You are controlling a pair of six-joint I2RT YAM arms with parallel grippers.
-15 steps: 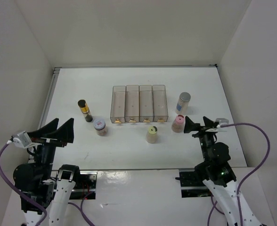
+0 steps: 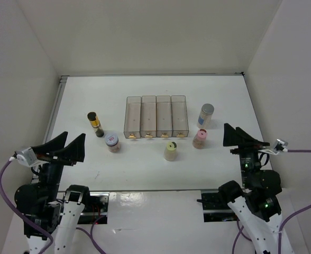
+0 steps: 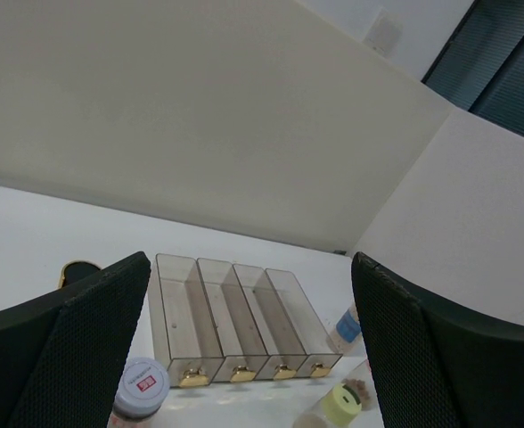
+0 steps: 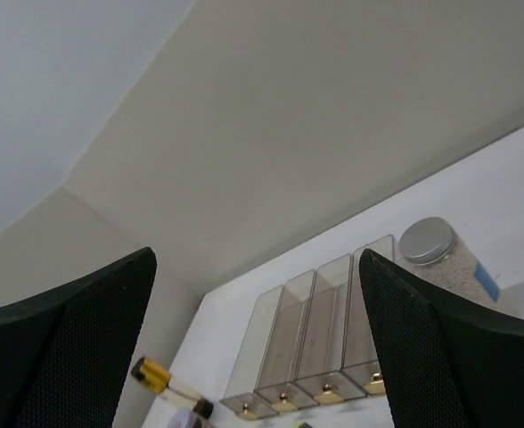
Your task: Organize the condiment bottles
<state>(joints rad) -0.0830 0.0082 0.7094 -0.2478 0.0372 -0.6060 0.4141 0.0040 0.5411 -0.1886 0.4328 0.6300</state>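
Note:
Five condiment bottles stand around a clear four-slot rack (image 2: pixel 156 116). The slim amber bottle (image 2: pixel 95 123) and the white-lidded brown jar (image 2: pixel 112 142) are to its left. The cream jar (image 2: pixel 170 151) stands in front, with the pink jar (image 2: pixel 200 138) and the grey-lidded blue-labelled jar (image 2: pixel 206 115) to the right. My left gripper (image 2: pixel 73 139) hovers open, left of the white-lidded jar. My right gripper (image 2: pixel 236 134) is open, right of the pink jar and apart from it. Neither holds anything. The left wrist view shows the open left gripper (image 3: pixel 250 260) facing the rack (image 3: pixel 235 312). The right gripper (image 4: pixel 257 254) frames the rack (image 4: pixel 315 343) too.
White walls enclose the table on three sides. The rack's slots hold nothing, and its gold knobs face the arms. The grey-lidded jar (image 4: pixel 433 248) and the amber bottle (image 4: pixel 159 379) appear in the right wrist view.
My right gripper has drawn back to the right, away from the pink jar it was next to. The left gripper has barely shifted. The bottles have not moved.

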